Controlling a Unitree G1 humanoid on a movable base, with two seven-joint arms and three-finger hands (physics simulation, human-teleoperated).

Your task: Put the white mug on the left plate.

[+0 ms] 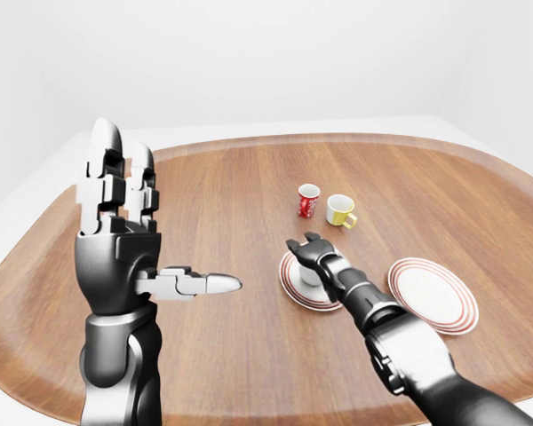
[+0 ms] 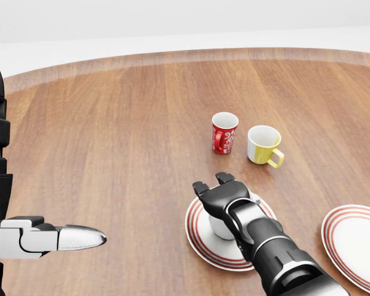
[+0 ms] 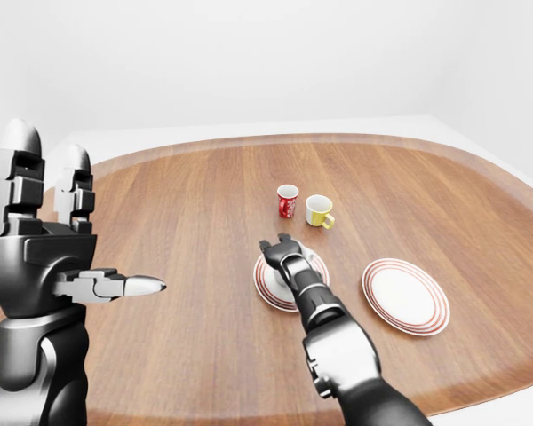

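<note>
In the head view, the white mug (image 2: pixel 221 226) was seen standing on the left plate (image 2: pixel 200 241), with the right hand (image 2: pixel 217 192) spread open over it, fingers not closed round it. In the left-eye view, the left hand (image 1: pixel 120 235) was held up wide open above the table (image 1: pixel 222 191), well apart.

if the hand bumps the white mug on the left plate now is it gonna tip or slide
The white mug looks squat and wide, so it probably slides sooner than it tips. It reads as rigid glazed ceramic standing on the smooth left plate, so grip may be slippery. The right hand hovers over it with fingers spread, so a sideways knock seems the likelier risk.
</note>
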